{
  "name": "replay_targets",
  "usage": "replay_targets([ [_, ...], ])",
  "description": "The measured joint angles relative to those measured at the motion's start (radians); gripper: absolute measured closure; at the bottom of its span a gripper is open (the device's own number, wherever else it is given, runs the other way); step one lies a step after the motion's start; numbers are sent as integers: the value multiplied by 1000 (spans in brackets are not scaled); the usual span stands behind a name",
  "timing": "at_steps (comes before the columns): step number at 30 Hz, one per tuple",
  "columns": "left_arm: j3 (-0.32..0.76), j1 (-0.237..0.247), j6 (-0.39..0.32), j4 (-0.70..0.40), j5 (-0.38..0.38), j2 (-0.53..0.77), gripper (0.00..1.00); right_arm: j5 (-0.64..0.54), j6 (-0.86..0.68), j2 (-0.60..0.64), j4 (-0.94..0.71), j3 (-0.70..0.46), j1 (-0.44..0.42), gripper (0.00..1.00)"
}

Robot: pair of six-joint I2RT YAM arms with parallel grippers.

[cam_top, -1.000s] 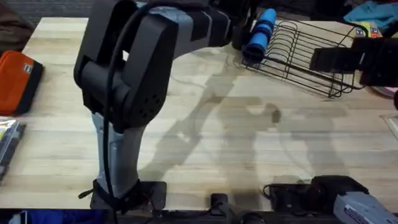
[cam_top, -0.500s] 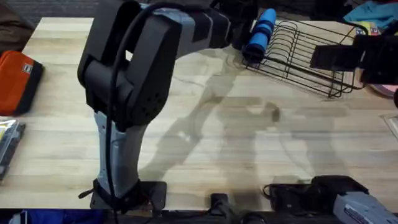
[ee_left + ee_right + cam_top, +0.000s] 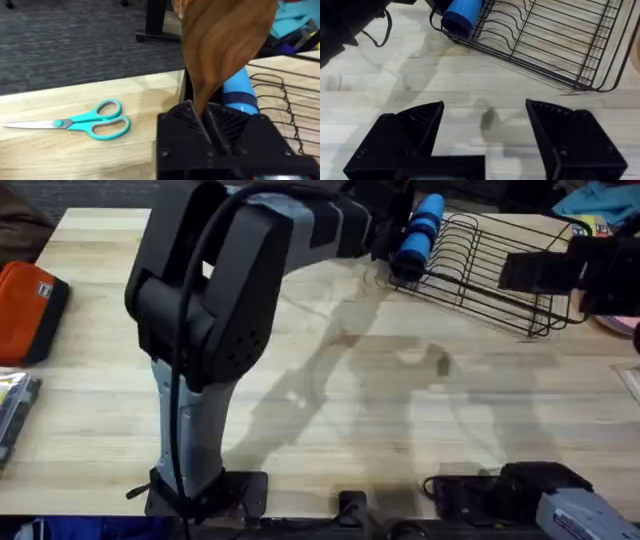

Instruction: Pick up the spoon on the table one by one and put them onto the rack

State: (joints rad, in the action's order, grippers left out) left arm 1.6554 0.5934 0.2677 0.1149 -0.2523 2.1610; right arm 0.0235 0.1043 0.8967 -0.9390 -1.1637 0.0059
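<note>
A brown wooden spoon (image 3: 225, 45) stands with its oval bowl up close in the left wrist view, and my left gripper (image 3: 205, 117) is shut on it just below the bowl. In the overhead view the left arm (image 3: 230, 270) reaches to the back of the table, to the near end of the black wire rack (image 3: 490, 275). The rack (image 3: 555, 40) also lies beyond my right gripper (image 3: 485, 112), which hangs open over bare table with nothing between its fingers. The spoon's handle is hidden by the left gripper.
A blue cylinder (image 3: 418, 235) lies at the rack's left end. Teal-handled scissors (image 3: 85, 122) rest on the table by the back edge. An orange case (image 3: 30, 305) and a packet (image 3: 15, 415) sit at the left edge. The right arm (image 3: 590, 275) hovers over the rack's right end.
The left arm has lowered its gripper. The right arm has not moved.
</note>
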Motion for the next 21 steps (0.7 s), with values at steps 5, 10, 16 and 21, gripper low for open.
replay_targets([
  [5, 0, 0, -46, -13, 0, 0, 653, 0, 0, 0, 0, 0, 0, 9],
  [10, 0, 0, -68, -47, -1, -1, 513, 0, 0, 0, 0, 0, 0, 9],
  [16, -2, -2, -91, -158, -2, -36, 435, 0, 0, 0, 0, 0, 0, 9],
  [21, -2, -9, -103, -258, -1, -124, 363, 0, 0, 0, 0, 0, 0, 9],
])
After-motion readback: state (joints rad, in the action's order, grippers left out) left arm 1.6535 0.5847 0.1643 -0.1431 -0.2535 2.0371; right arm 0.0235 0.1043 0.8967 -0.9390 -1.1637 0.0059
